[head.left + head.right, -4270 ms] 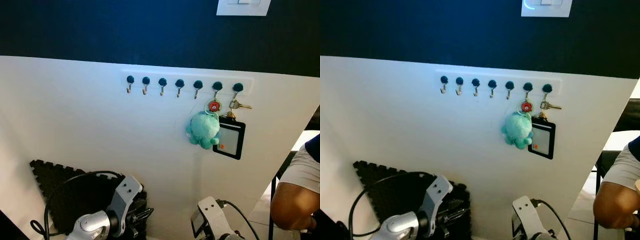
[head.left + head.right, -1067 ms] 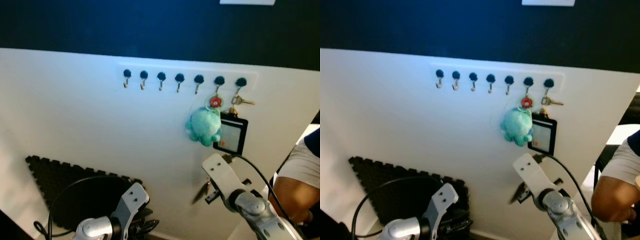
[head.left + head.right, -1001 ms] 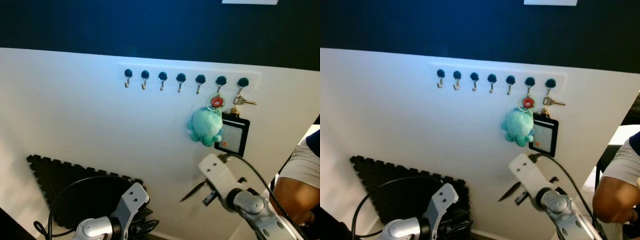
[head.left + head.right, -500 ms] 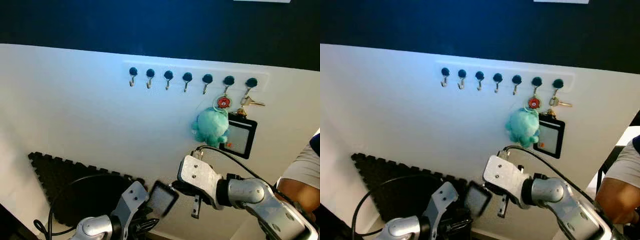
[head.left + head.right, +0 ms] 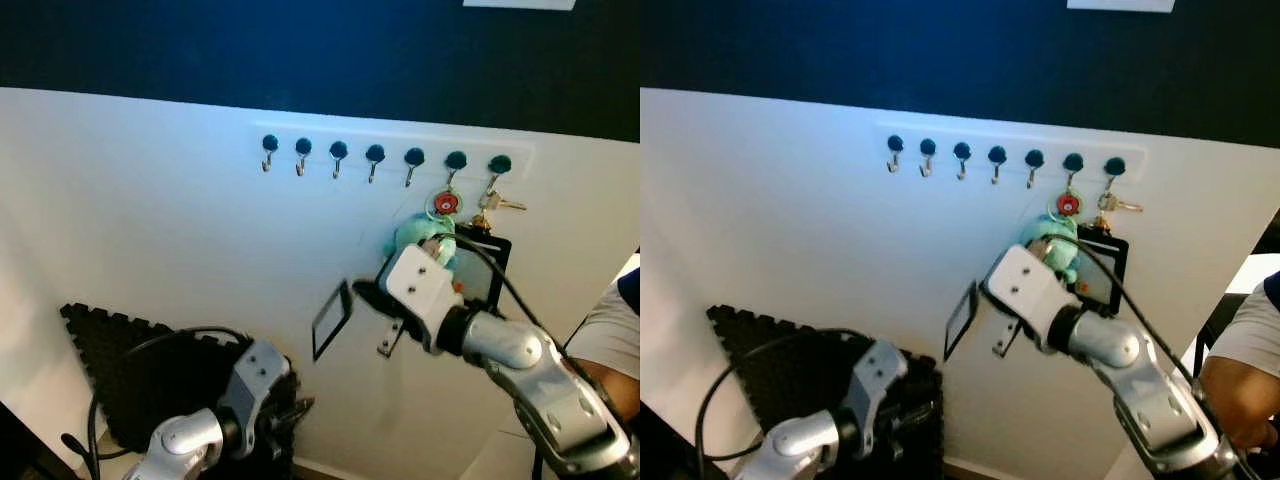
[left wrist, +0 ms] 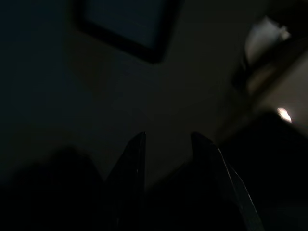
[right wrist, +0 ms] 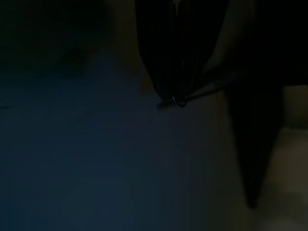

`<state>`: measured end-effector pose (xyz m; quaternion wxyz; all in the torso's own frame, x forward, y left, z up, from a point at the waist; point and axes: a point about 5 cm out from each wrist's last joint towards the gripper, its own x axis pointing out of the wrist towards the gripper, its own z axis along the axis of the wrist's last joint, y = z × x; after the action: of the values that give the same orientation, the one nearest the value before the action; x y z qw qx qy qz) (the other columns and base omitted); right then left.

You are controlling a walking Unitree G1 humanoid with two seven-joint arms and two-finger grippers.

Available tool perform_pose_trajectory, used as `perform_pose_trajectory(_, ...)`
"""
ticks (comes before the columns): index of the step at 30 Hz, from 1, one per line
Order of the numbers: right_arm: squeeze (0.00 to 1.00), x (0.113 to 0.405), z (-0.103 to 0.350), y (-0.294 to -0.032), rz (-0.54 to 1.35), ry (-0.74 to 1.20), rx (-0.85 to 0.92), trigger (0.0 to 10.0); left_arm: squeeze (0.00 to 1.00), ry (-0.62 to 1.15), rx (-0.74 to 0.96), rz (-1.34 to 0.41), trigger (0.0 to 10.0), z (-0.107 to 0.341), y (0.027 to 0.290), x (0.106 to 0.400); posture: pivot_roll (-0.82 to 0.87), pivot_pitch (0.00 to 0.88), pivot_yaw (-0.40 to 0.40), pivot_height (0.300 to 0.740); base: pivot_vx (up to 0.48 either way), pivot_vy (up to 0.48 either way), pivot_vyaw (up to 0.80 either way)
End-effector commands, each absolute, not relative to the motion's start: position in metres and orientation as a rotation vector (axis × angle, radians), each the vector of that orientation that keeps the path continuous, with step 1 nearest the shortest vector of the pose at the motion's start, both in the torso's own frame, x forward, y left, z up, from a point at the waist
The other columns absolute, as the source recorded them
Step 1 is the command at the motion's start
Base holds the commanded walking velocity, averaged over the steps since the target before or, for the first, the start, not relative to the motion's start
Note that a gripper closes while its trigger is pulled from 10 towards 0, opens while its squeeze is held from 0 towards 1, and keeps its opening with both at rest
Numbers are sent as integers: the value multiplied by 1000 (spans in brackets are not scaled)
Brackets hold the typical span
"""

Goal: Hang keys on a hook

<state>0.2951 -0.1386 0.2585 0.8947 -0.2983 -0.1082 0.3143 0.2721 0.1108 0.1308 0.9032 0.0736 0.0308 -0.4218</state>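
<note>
Left eye view: low down, the left gripper [image 5: 290, 420] is hanging with fingers slightly apart. Higher, the right gripper [image 5: 362, 295] is pinching the card tag [image 5: 331, 320], dangling below the hook rail's [image 5: 385, 153] middle.

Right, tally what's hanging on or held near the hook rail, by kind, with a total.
Hooks: 7
Plush toys: 1
Card holders on the rail: 1
Key bunches on the rail: 1
Card holders in the right pincer: 1
Total: 11
</note>
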Motion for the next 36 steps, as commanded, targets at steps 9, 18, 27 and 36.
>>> perform_pose_trajectory(9, 0, 302, 290, -144, 541, -414, -577, 10000, 0, -84, 6, -843, 10000, 151, 108, 276, 2, 99, 3, 740, 0, 0, 0)
perform_pose_trajectory(18, 0, 303, 319, -145, 495, -562, -543, 10000, 0, -176, -104, -848, 10000, 167, 104, 277, 2, 102, 4, 740, 0, 0, 0)
perform_pose_trajectory(27, 0, 308, 331, -148, 493, -603, -507, 10000, 0, -274, -193, -875, 10000, 190, 101, 277, 9, 112, 2, 740, 0, 0, 0)
perform_pose_trajectory(36, 0, 307, 339, -147, 505, -650, -462, 10000, 0, -314, -212, -875, 10000, 201, 102, 279, 10, 112, 5, 740, 0, 0, 0)
